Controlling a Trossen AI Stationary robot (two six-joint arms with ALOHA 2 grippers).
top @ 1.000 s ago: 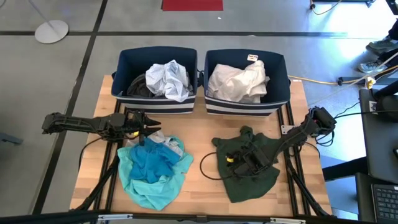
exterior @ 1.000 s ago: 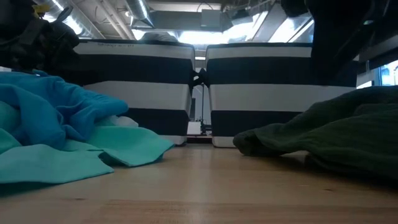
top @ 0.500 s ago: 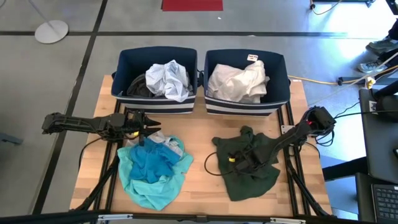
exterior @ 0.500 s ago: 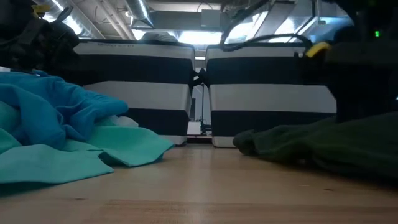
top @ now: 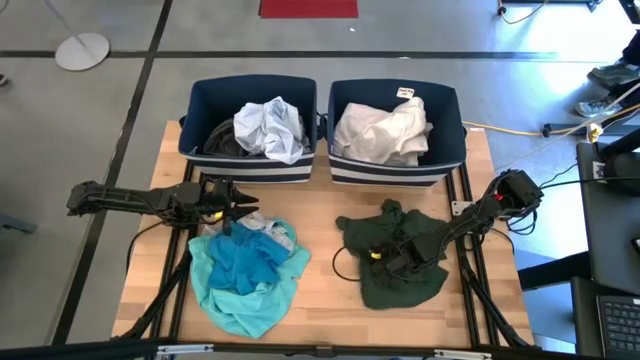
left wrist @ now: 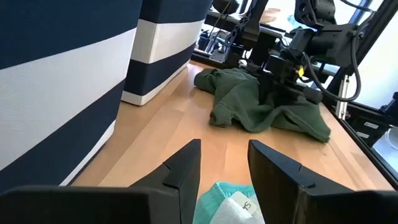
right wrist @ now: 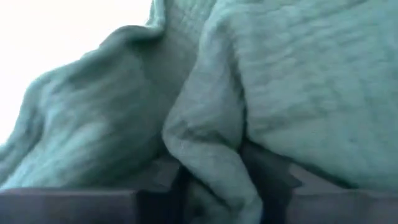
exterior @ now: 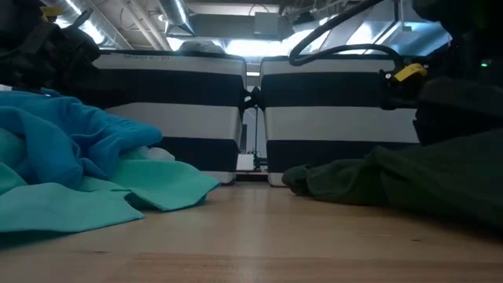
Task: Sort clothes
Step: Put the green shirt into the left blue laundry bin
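Note:
A dark green garment (top: 400, 258) lies crumpled on the table's right half, in front of the right bin; it also shows in the low view (exterior: 393, 177). My right gripper (top: 388, 264) is down in the middle of it and shut on its cloth. A turquoise and blue garment (top: 245, 272) lies crumpled on the left half. My left gripper (left wrist: 224, 163) is open and empty, level just beyond that garment's far edge (left wrist: 231, 202), in front of the left bin. My right gripper pinches a raised fold of the green garment (right wrist: 208, 155) between its two fingers, near the garment's middle. It comes slanting down from the table's right side. The cloth rises toward the gripper, and the rest of the garment lies bunched on the table.
Two navy bins with white stripes stand side by side at the far edge. The left bin (top: 200, 100) holds a pale grey-white garment and dark ones. The right bin (top: 455, 110) holds white garments. Bare wood shows between the two garments on the table.
The green garment has bunched in toward my right gripper. Its near hem has drawn away from the table's near edge, and its left end has slid a little toward the left. The gripper itself has come down and shifted a little sideways.

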